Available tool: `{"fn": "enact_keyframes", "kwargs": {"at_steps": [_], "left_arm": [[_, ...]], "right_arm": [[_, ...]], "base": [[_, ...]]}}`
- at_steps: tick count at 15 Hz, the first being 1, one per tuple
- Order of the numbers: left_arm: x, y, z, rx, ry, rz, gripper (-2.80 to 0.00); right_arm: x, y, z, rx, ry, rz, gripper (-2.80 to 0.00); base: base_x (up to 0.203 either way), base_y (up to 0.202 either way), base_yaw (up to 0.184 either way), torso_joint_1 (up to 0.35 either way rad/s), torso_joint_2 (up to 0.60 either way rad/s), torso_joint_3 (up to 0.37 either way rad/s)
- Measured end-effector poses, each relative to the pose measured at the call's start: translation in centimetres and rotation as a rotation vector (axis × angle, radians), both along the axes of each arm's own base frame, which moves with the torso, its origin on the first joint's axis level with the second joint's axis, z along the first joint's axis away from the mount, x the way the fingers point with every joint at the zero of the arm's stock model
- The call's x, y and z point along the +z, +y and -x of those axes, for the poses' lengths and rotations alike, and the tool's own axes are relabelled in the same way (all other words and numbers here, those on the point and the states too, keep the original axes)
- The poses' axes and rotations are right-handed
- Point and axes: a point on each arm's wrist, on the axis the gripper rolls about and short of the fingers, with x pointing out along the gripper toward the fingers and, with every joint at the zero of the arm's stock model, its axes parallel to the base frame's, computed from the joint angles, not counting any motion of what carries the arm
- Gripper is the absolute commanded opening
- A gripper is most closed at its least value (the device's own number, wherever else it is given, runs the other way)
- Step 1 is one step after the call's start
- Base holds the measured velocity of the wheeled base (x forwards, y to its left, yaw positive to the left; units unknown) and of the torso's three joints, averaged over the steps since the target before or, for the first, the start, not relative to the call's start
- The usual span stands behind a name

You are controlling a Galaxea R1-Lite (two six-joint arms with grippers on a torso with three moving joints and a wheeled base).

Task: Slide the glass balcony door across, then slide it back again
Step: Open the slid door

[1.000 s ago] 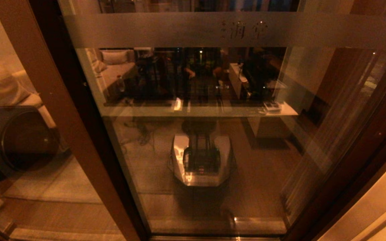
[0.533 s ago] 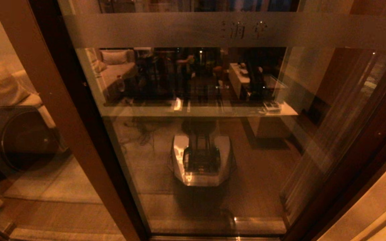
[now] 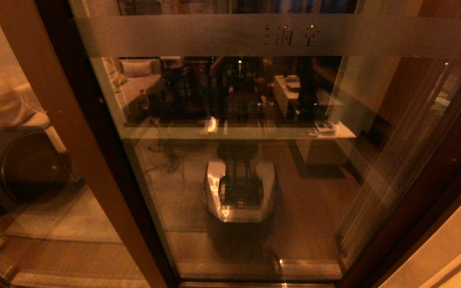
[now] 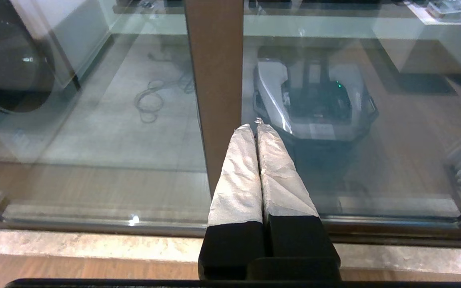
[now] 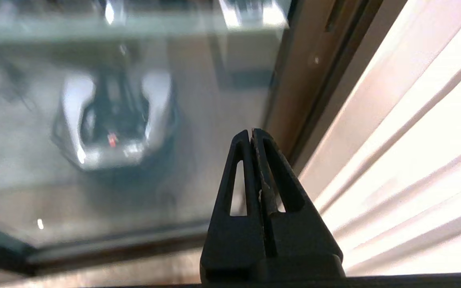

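Note:
The glass balcony door fills the head view, a clear pane with a frosted band carrying faint characters across its top. Neither gripper shows in that view. In the left wrist view my left gripper is shut and empty, its cloth-wrapped fingers pointing at a brown upright stile just ahead. In the right wrist view my right gripper is shut and empty, low before the glass, beside the dark right stile of the door.
A brown upright stands left of the pane, with a round-fronted machine behind glass further left. The robot base is mirrored in the pane. A pale curtain hangs at the right. A stone sill runs below the track.
The door and its frame stand where they were. Only the reflected figures in the upper part of the glass have shifted.

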Motion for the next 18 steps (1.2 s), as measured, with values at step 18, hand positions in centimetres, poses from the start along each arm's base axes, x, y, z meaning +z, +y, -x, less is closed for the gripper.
{"fn": "enact_keyframes", "kwargs": {"at_steps": [18], "left_arm": [[0.0,0.0,0.0,0.000,0.000,0.000,-2.80]], "right_arm": [[-0.8,-2.0,-7.6,-0.025,0.185,-0.157,-2.80]], "base": [[0.000,0.000,0.000,0.000,0.00,0.000]]}}
